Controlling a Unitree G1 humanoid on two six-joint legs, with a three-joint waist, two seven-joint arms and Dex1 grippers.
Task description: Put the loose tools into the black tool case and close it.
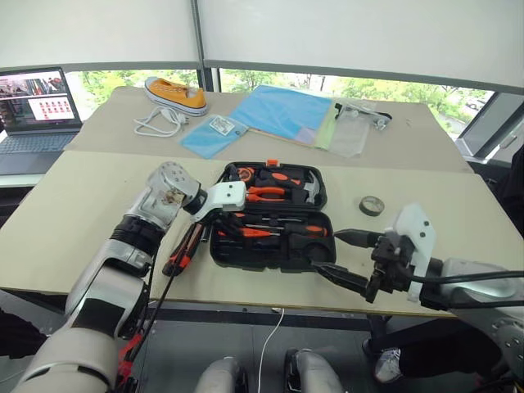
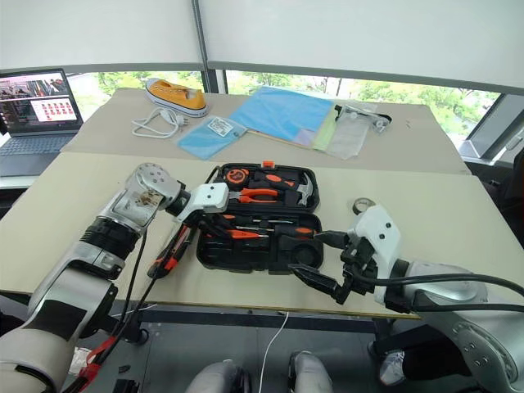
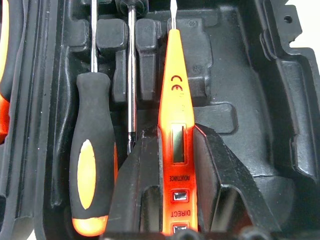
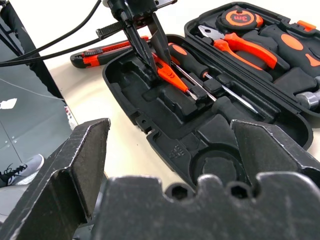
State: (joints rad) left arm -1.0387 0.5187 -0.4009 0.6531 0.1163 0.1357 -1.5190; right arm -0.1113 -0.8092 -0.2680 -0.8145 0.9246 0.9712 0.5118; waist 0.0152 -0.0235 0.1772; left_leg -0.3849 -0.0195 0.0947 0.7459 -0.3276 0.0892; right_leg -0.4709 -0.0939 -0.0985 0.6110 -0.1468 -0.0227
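Note:
The black tool case (image 1: pixel 264 260) lies open in the middle of the table, with pliers, a hammer and a tape measure in its far half. My left gripper (image 1: pixel 224 226) reaches into the near half, shut on the thin orange screwdriver (image 3: pixel 175 95), whose tip lies in a moulded slot. Beside it in the case lie two black-and-orange screwdrivers (image 3: pixel 92 165). The utility knife (image 1: pixel 182 250) lies on the table just left of the case. A small dark tape roll (image 1: pixel 372 205) sits to the case's right. My right gripper (image 1: pixel 327 250) hangs open at the case's near right corner, holding nothing.
A laptop (image 1: pixel 33 106) stands at the far left. On the far table lie a yellow shoe (image 1: pixel 176 94), a white cable (image 1: pixel 160 123), blue cloth (image 1: pixel 282 110) and a clear bag (image 1: pixel 352 127). The table's front edge (image 1: pixel 246 299) runs just below the case.

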